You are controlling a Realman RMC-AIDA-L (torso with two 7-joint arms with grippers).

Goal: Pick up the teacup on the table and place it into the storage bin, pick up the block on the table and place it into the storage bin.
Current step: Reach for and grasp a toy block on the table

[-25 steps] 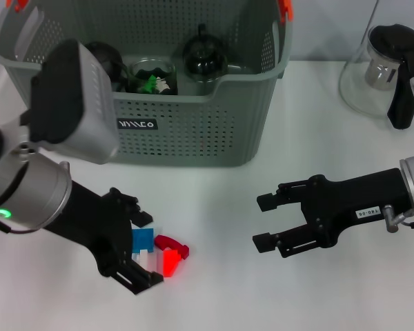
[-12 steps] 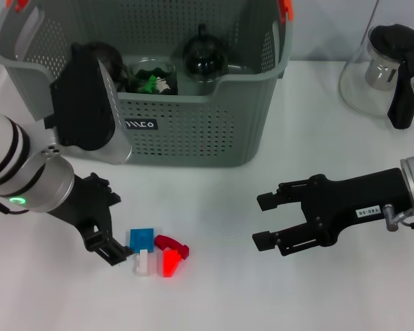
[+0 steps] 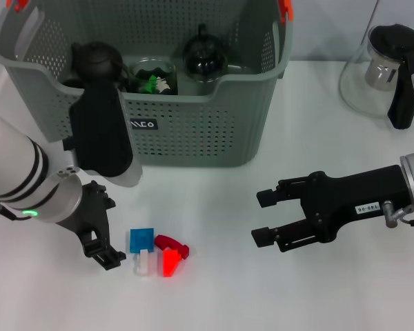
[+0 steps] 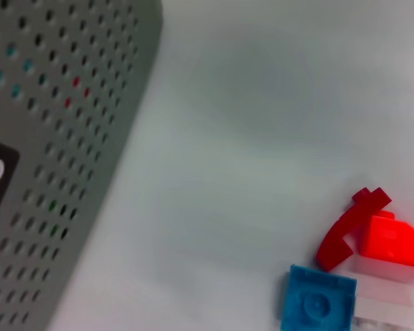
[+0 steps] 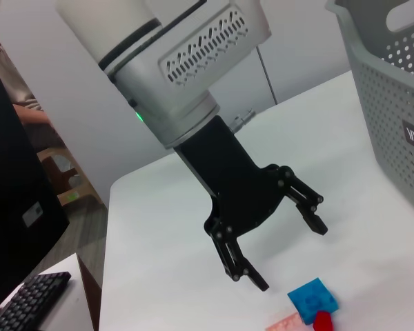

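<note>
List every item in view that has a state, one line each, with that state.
Grey-green perforated plastic storage bin: upright on the table, holding dark round items.
Cluster of blue, red and white toy blocks: lying on the table, not gripped.
Left tool: open, empty, beside the blocks.
Right tool: open, empty, above the table.
Clear glass jug with black lid and handle: upright, lid on.

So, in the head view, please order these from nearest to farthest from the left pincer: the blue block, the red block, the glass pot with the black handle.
1. Blue block: on the table just beside the open left pincer, toward the robot's right.
2. Red block: right of the blue one.
3. Glass pot: far right, beyond the right pincer.
</note>
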